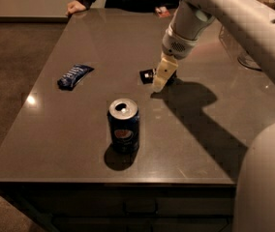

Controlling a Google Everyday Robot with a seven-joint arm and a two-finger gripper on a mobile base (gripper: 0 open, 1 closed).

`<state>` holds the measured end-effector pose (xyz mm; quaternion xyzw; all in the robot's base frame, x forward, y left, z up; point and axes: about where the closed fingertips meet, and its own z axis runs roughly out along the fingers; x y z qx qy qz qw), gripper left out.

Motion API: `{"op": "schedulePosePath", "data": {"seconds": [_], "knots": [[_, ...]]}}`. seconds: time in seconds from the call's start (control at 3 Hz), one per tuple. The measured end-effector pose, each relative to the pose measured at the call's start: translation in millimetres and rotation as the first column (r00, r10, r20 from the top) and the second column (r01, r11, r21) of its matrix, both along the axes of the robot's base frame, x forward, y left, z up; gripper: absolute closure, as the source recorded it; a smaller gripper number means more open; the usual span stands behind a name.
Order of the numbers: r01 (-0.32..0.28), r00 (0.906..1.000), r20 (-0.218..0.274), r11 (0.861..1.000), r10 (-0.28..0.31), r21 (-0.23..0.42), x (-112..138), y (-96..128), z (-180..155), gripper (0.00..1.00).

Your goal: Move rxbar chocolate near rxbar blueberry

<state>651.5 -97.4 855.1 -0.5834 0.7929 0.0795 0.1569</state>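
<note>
The rxbar chocolate (147, 74), a small flat black wrapper, lies mid-table; its left end and a bit of its right end show, the middle is hidden behind my gripper. The rxbar blueberry (74, 76), a dark blue wrapper with white lettering, lies flat at the table's left side, well apart from the black bar. My gripper (160, 82) comes down from the upper right, its pale fingers (163, 73) over the black bar's middle, tips close to the table surface.
A blue Pepsi can (124, 125) stands upright near the front, between the two bars and closer to me. A clear glass container (241, 52) stands at the right. A person's hands (75, 6) rest on the far table edge (123, 10).
</note>
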Motion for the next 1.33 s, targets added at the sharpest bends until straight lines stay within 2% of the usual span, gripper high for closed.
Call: {"op": "schedulePosePath", "data": {"seconds": [0.67, 1.0, 1.33], "knots": [[0.001, 0.9974, -0.072, 1.000, -0.002, -0.009, 10, 12, -12, 0.64], [-0.010, 0.9973, -0.073, 1.000, 0.008, -0.024, 13, 24, -7, 0.88], [-0.066, 0.9963, -0.054, 0.998, 0.066, -0.001, 13, 63, 11, 1.00]]}}
